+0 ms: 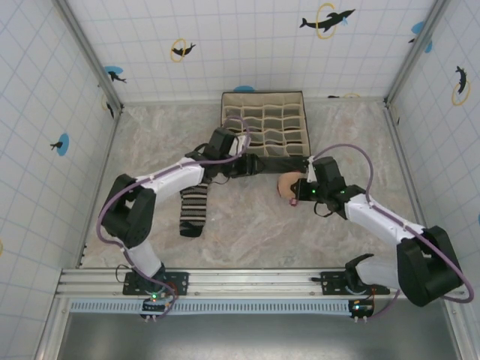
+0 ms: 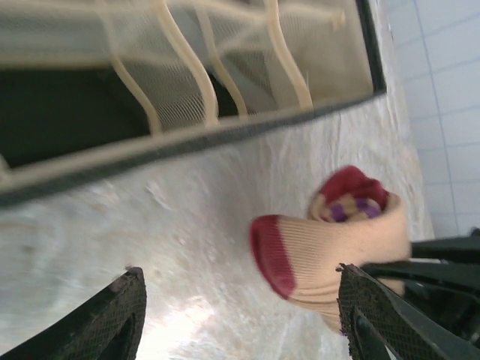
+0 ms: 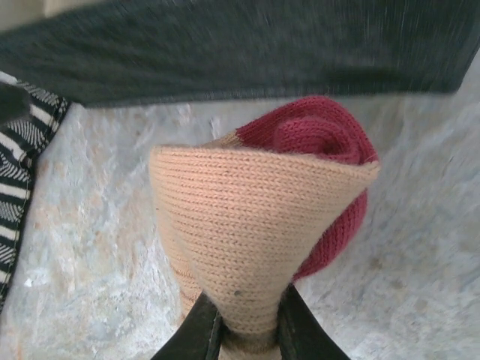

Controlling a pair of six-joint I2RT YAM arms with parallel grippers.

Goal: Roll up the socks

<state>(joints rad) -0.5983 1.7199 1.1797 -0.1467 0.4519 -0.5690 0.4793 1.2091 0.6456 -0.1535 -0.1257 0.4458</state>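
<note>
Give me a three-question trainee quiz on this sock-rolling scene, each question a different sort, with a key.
1. True or false: the black sock with grey-white stripes lies unrolled on the pale marbled table.
2. The right arm's jaws grip: A the peach knitted sock with dark red toe; B the striped sock; C the beige fabric compartment box.
3. Fill in: the left arm's jaws stand ____, gripping nothing.
Key: 1 true; 2 A; 3 open.
</note>
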